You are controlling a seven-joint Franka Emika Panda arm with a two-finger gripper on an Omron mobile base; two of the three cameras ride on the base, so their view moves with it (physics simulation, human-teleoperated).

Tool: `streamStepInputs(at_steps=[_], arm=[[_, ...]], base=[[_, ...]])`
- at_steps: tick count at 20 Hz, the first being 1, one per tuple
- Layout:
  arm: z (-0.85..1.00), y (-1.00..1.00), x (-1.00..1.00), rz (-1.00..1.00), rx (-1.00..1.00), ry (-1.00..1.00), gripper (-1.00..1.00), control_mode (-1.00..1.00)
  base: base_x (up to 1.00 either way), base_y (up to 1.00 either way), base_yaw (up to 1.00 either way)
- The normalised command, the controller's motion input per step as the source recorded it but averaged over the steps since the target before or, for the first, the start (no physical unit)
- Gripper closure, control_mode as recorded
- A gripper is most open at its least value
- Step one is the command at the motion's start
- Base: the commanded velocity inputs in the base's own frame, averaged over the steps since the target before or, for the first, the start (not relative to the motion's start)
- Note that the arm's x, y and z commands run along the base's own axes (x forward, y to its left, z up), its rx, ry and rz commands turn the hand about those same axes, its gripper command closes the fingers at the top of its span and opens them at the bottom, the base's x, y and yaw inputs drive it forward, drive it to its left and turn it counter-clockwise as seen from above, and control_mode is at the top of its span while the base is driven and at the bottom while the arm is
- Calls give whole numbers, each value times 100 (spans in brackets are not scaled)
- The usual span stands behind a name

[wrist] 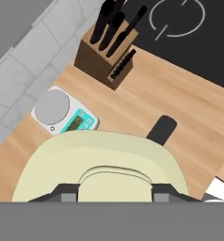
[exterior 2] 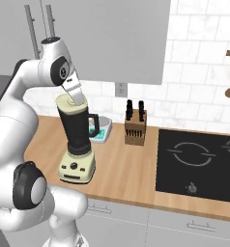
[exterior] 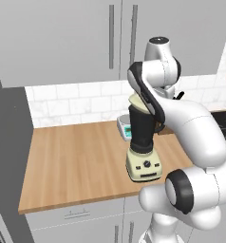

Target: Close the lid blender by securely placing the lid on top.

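Wooden counter (exterior: 77, 161): lid (wrist: 102, 162) atop blender (exterior 2: 78, 140), between fingers (wrist: 67, 192).

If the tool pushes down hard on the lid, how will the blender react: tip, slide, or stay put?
Likely stays put: the blender stands upright on a broad cream base. Being tall and narrow, it might tip under sideways force. The lid looks stiff, so it should not flex.

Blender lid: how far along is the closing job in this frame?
Done: the lid is picked up and carried to the top of the blender jar. In hand: the end effector grips the lid's raised knob. Left: confirming it sits flush on the rim, which I can't tell here, then releasing and pulling away.
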Motion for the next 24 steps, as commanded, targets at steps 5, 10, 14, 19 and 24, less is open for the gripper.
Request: streamStepInputs(at_steps=[5, 10, 14, 19, 24], arm=[[-14, 0, 5, -1, 0, 1, 100, -100], [-22, 0, 4, -1, 0, 2, 100, -100], [-28, 3, 11, 0, 0, 1, 100, -100], [-25, 8, 9, 0, 0, 1, 100, -100], [-39, 14, 0, 0, 0, 4, 100, -100]], base=[[0, 0, 0], [0, 0, 0], [0, 0, 0], [0, 0, 0], [0, 0, 0]])
